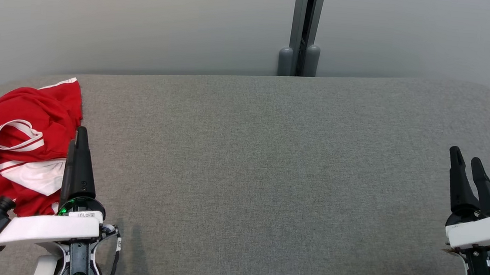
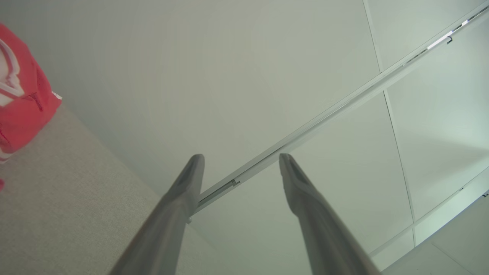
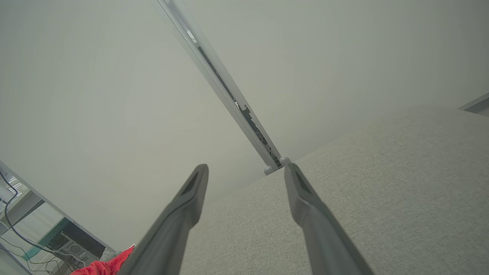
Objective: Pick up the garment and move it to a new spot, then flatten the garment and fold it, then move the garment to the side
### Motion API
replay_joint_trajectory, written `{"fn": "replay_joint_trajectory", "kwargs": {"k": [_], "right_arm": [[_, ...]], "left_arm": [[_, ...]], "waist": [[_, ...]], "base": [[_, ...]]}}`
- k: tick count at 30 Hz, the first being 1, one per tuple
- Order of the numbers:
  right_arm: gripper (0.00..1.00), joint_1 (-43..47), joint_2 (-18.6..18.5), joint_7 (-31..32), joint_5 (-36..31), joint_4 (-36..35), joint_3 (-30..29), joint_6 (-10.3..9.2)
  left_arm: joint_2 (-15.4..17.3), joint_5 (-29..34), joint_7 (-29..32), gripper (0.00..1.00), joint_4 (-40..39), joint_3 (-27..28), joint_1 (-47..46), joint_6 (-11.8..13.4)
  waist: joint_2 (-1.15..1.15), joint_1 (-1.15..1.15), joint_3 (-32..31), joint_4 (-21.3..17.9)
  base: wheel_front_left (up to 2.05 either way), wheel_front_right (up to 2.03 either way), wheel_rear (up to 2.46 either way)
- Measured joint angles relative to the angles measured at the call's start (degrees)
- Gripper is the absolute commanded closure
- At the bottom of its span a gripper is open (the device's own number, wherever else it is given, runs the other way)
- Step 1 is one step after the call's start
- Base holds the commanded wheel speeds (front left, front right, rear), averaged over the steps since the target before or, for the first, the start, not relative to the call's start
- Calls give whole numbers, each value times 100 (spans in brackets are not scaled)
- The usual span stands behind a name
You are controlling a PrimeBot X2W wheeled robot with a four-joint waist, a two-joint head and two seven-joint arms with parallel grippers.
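The left gripper [image 1: 78, 137] is held with its jaws wide apart and nothing between them. This is plainest in the left wrist view, where the two fingers are spread against the pale wall [image 1: 149, 20]. In the head view its fingers are seen almost edge-on, pointing away from the robot, and their dark tips overlap the right border of the garment [image 1: 41, 108]. The cloth is not touched there, as the fingers are held well above it. In the wrist view the red fabric is placed at the far left edge, off the line of the fingers, so no contact is seen there either.

The garment is found directly to the left of that gripper, at the left end of the grey padded table [image 1: 269, 165], close to its rounded corner. It is bunched into a loose heap, red with white bands and trim. No clear long axis is offered, though the heap is drawn out somewhat from the near edge toward the far one.

The right gripper [image 1: 465, 155] is likewise spread wide and empty, and is parked at the opposite end of the table, well apart from the cloth. The left arm is therefore judged much the nearer. A short sideways reach to its left, with the fingers tipped down, is what the pick-up seems to call for.
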Motion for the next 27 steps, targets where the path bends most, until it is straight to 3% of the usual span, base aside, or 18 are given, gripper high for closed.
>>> {"fn": "replay_joint_trajectory", "kwargs": {"k": [8,27], "right_arm": [[0,1,-16,-226,-578,-94,260,0],[0,8,152,-773,-2089,-40,443,0]], "left_arm": [[0,1085,-24,0,-182,-243,14,114],[7,3606,-34,0,57,-1189,39,957]], "waist": [[0,0,57,-9],[0,0,173,-51]], "base": [[0,0,0],[0,0,0]]}}
